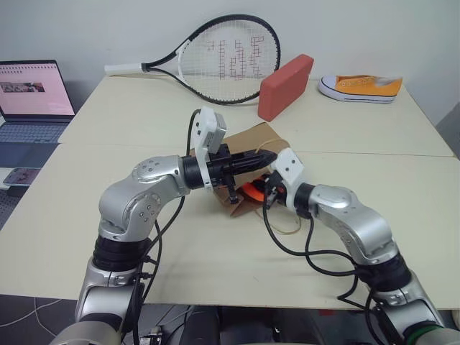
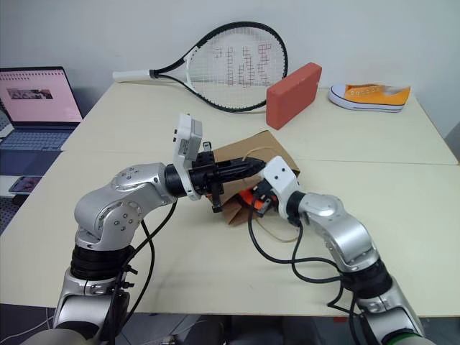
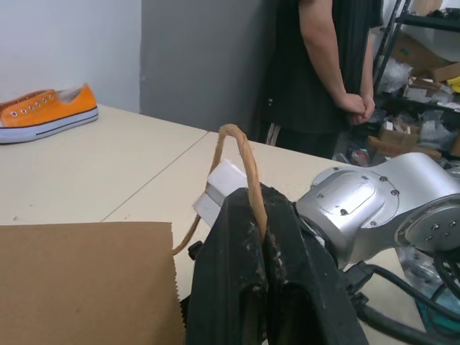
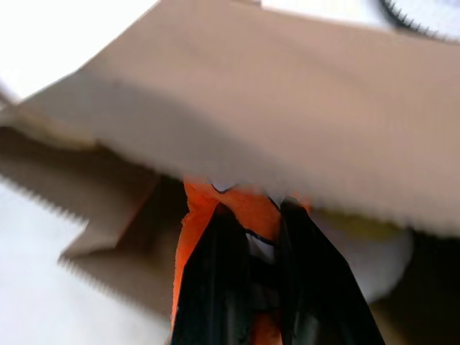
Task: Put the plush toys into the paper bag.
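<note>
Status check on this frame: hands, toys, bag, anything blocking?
Left hand shut on the bag handle, holding the paper bag open. Right hand shut on the clownfish toy at the bag mouth. Nothing blocking.

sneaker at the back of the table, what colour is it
Orange-yellow with a white sole; the sneaker shows best in the left wrist view.

L gripper (image 3: 264, 248) fingers pinched tight on paper bag (image 3: 86, 280) handle loop (image 3: 241, 154). Orange sneaker (image 3: 47, 111) far across table (image 3: 129, 169). Person (image 3: 327, 72) stands beyond edge, hands clasped.
</note>
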Robot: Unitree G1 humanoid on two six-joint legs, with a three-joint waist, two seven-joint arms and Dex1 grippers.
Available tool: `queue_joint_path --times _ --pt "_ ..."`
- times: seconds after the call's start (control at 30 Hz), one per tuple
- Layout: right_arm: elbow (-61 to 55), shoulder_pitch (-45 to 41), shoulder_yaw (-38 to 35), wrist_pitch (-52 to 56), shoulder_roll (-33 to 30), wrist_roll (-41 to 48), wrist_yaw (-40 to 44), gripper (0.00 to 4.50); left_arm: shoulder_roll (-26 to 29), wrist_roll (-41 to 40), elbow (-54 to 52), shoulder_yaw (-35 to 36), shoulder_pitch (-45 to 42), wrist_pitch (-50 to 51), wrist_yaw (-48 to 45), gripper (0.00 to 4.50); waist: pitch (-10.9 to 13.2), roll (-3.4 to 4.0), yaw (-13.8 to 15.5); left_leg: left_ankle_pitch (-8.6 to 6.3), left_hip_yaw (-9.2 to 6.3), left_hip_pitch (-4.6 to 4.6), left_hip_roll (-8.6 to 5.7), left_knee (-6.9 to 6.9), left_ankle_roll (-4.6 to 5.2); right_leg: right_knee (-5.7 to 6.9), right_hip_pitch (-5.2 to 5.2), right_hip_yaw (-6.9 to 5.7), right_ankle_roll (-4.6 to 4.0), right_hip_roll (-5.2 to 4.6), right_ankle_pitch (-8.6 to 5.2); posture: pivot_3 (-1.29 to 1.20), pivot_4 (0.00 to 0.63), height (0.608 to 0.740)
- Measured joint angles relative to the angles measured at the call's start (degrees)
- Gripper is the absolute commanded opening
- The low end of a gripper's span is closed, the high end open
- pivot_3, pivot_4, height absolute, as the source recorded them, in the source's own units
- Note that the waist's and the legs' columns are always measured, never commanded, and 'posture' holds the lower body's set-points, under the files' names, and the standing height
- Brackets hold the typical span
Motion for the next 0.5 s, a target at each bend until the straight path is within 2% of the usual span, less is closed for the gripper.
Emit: queue_joint_path --times 0.13,0.23,0.5 --pt "2.54 -0.72 0.12 -0.72 3.61 -1.42 -1.31 0.07 -0.61 0.00 -0.02 0.57 -0.04 0.00 0.83 0.00 0.00 0.00 -0.03 0.00 0.00 -0.01 0.00 -0.01 0.00 0.01 -0.02 0.01 0.00 0.00 0.01 0.00 0.150 0.740" --pt "4.34 -1.07 0.46 -1.52 5.22 -2.14 -1.90 1.04 -1.40 -0.02 -0.42 0.30 -0.17 -0.07 1.05 0.00 0.00 0.00 -0.03 0.00 0.00 0.00 0.00 -0.01 0.00 0.01 -0.02 0.01 0.00 0.00 0.01 0.00 0.150 0.740" --pt "7.49 -0.78 1.68 -7.21 6.26 -6.57 -2.13 3.99 -2.14 0.01 -0.52 -0.61 -0.21 0.02 1.11 0.00 0.00 0.00 -0.11 0.00 0.01 0.00 0.00 -0.03 0.00 0.03 -0.05 0.01 0.01 0.01 0.01 0.00 0.150 0.740"
